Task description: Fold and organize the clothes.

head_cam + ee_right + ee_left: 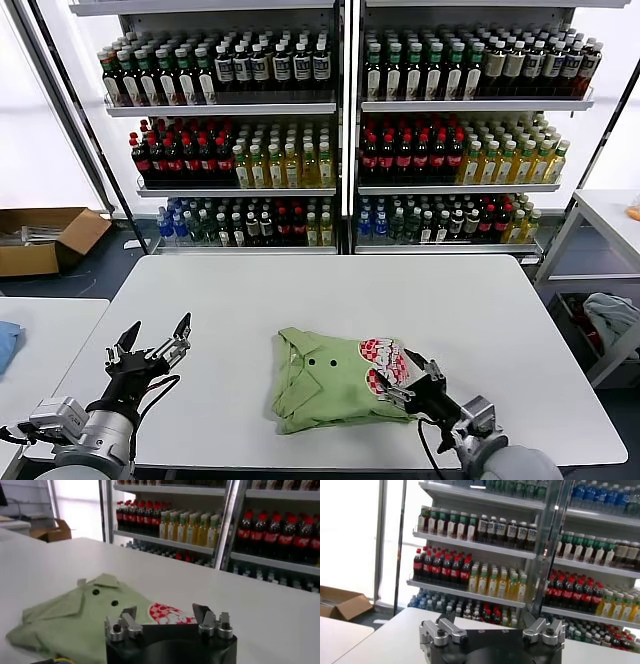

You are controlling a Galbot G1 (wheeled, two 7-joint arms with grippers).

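Now a folded green shirt (335,378) lies on the white table (450,310).
Right gripper (408,378) hovers at the shirt's right edge by the checkered print (384,360), fingers spread, empty; left gripper (152,347) waits well to the left, released.

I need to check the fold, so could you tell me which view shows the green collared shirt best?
The head view: the whole folded shirt lies on the white table. The right wrist view shows its collar and buttons close up; the left wrist view misses it.
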